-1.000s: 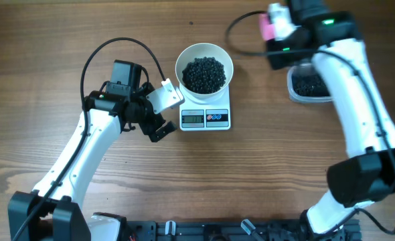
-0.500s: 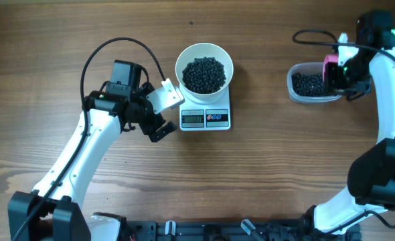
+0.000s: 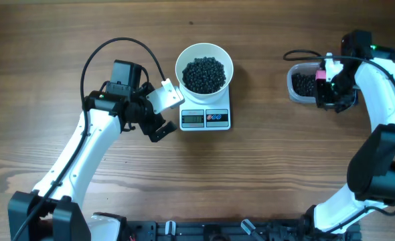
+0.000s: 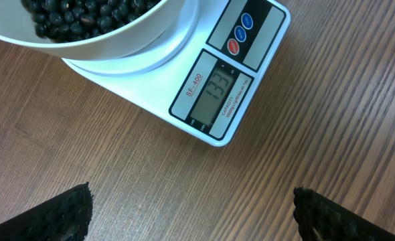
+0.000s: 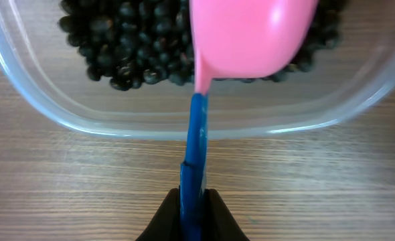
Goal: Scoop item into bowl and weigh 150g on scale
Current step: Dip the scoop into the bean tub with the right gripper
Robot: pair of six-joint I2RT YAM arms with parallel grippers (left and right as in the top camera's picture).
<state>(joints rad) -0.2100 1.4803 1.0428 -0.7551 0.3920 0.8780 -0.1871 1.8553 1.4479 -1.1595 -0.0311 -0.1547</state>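
- Matte round black beans heap in the smooth white bowl on the rectangular scale
- Right gripper pinches the pink scoop by its blue handle over the clear plastic tub
- Left gripper spread wide beside the scale

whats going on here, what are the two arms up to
The right gripper is shut on a scoop, its pink cup over the beans in the clear tub. The bowl sits on the scale, partly filled with beans. The display reads 133, so it is short of the 150 target. The left gripper hangs open beside the scale, holding nothing.
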